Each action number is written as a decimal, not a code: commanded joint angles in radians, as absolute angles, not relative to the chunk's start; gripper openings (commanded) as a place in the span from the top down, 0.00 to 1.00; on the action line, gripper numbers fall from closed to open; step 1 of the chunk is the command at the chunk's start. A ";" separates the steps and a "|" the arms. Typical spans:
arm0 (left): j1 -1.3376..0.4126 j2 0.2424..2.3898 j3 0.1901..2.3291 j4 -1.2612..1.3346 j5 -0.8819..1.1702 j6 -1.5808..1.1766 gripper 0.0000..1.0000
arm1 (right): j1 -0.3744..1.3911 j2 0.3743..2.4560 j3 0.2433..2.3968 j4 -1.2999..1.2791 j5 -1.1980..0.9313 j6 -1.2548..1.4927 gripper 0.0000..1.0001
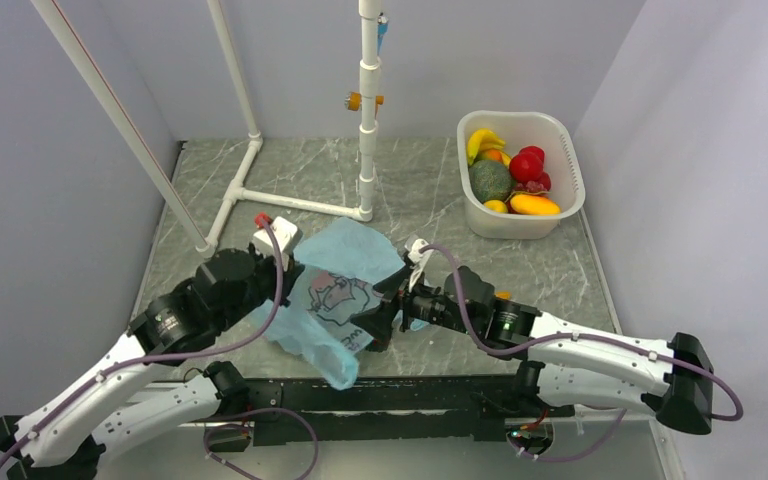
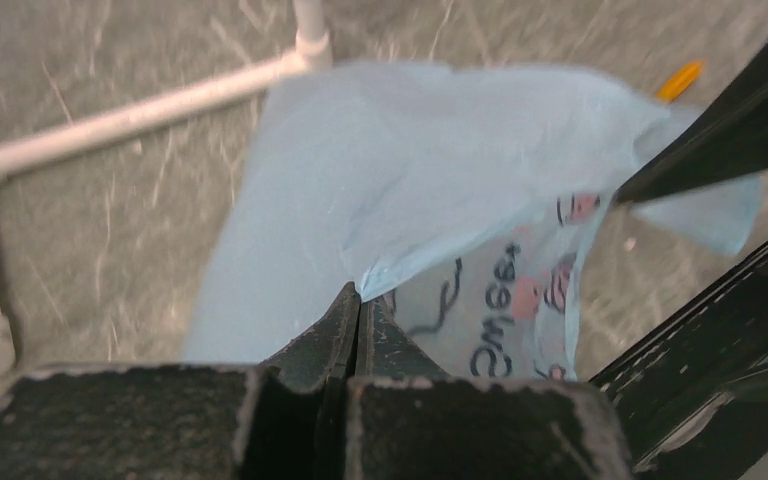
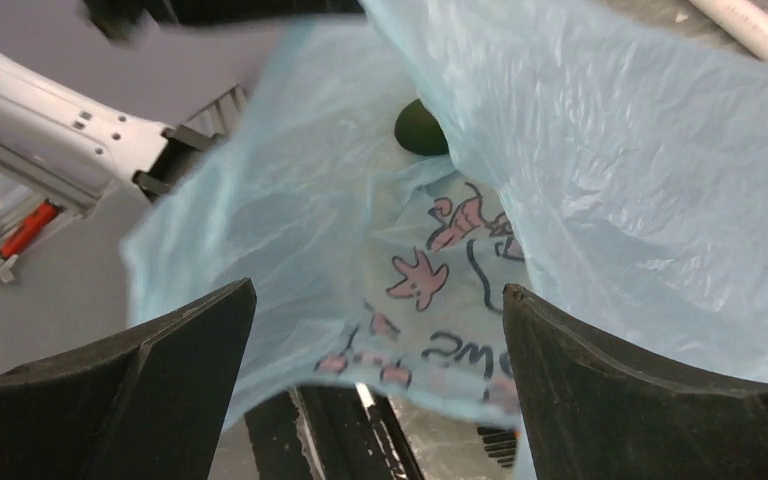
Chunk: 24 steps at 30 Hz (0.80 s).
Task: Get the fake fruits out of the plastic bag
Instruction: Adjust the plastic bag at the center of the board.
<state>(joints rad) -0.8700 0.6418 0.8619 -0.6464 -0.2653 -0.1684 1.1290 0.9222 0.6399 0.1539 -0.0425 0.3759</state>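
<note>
The light-blue plastic bag [image 1: 335,290] with its pink cartoon print hangs from my left gripper above the table. My left gripper [image 2: 360,298] is shut on a folded edge of the bag [image 2: 440,170]. My right gripper [image 3: 380,330] is open, its fingers either side of the printed part of the bag [image 3: 560,170], touching nothing. A dark green rounded thing [image 3: 420,128] shows in the bag's folds; I cannot tell what it is. The fake fruits lie in the white tub [image 1: 560,135] at the back right: banana [image 1: 482,140], mango [image 1: 534,205], red round fruit [image 1: 527,165].
A big dark green melon [image 1: 490,180] is also in the tub. A white pipe frame [image 1: 260,195] with an upright post [image 1: 368,110] stands behind the bag. A small orange piece [image 2: 682,78] lies beyond the bag, by my right arm.
</note>
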 commanded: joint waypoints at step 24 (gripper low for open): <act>-0.876 0.497 0.841 -0.807 -0.244 -0.332 1.00 | 1.289 1.517 0.908 0.157 0.501 0.418 0.04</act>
<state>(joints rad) -0.8719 0.5129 0.8024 -0.8089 -0.1925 -0.3103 1.2842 1.5124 0.8303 0.1642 0.3267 0.3851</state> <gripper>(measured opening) 0.009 0.949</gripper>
